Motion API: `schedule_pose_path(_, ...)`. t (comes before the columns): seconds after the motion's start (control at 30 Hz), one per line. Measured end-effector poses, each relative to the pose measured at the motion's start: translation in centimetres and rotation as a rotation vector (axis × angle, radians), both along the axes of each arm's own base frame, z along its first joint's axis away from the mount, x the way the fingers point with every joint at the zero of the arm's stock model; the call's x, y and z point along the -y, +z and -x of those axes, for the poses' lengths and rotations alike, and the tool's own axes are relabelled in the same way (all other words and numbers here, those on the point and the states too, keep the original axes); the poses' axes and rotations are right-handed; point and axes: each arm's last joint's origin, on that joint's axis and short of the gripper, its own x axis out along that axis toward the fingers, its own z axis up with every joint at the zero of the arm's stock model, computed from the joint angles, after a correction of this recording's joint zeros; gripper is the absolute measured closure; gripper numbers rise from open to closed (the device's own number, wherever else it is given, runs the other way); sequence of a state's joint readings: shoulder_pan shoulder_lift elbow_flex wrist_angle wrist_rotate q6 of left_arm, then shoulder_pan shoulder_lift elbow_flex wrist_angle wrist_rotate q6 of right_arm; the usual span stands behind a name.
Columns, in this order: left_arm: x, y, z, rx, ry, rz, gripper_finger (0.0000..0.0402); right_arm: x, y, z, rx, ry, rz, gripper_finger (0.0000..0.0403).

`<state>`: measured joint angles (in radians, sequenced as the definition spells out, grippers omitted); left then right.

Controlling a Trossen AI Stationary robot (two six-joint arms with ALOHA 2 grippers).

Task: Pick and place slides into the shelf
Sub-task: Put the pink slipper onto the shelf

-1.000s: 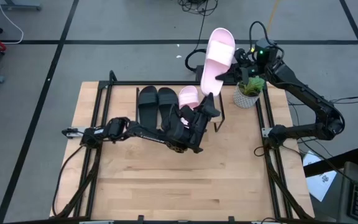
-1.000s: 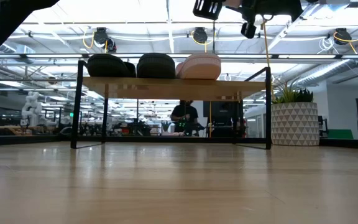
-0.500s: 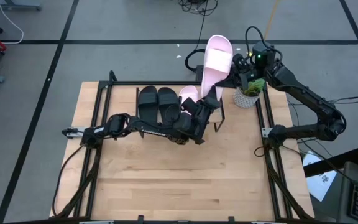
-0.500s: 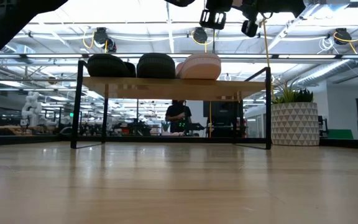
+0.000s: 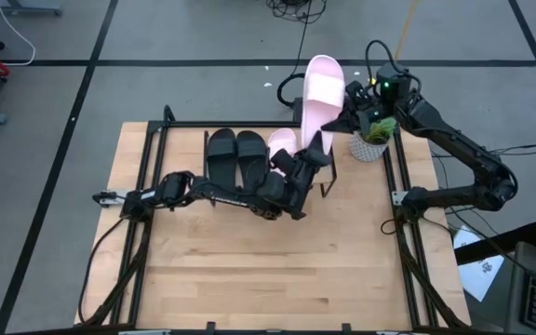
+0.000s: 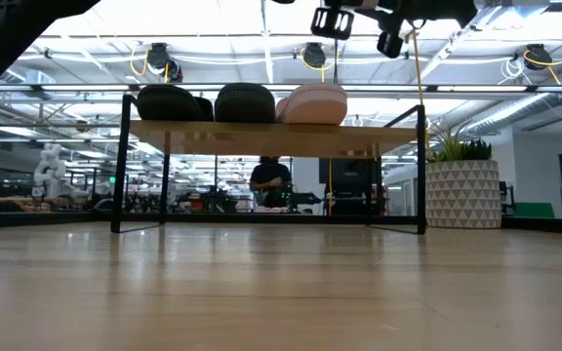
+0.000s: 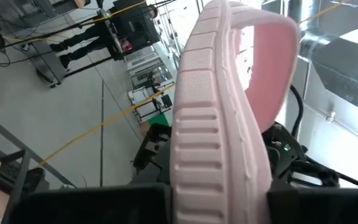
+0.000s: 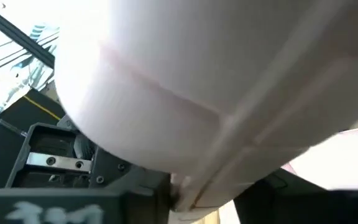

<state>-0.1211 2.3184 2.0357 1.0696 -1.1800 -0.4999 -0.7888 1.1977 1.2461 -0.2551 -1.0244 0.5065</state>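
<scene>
Wooden worktop (image 5: 249,270) with the shelf (image 5: 249,163) at its far edge, one pink slide (image 5: 319,93) held aloft.

The left tool clamps this pink slide as the right tool lets go, above the shelf's right end: left tool (image 5: 316,149) on its lower end, right tool (image 5: 354,100) at its side. Black slides (image 5: 235,154) and the other pink slide (image 5: 282,144) sit on the shelf. Since a second ago the left tool has closed to take hold and the slide has shifted slightly.

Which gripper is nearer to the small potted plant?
Right. The right gripper hovers beside the potted plant, at the raised pink slide; the left gripper is farther, at that slide's lower end.
</scene>
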Motion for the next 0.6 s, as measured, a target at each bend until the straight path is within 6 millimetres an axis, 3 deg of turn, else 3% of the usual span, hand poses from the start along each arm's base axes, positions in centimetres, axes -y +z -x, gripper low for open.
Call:
schedule_pose_path(0.23, 2.5, 0.7, 1.2, 0.002, 0.027, 0.012, 0.0352, 0.1, 0.2, 0.5, 0.027, 0.069, -0.012, 0.0236)
schedule_pose_path(0.6, 6.0, 2.3, 4.2, 0.006, 0.049, -0.083, 0.0352, -0.4, 0.4, 1.7, 0.031, 0.193, -0.087, 0.0228)
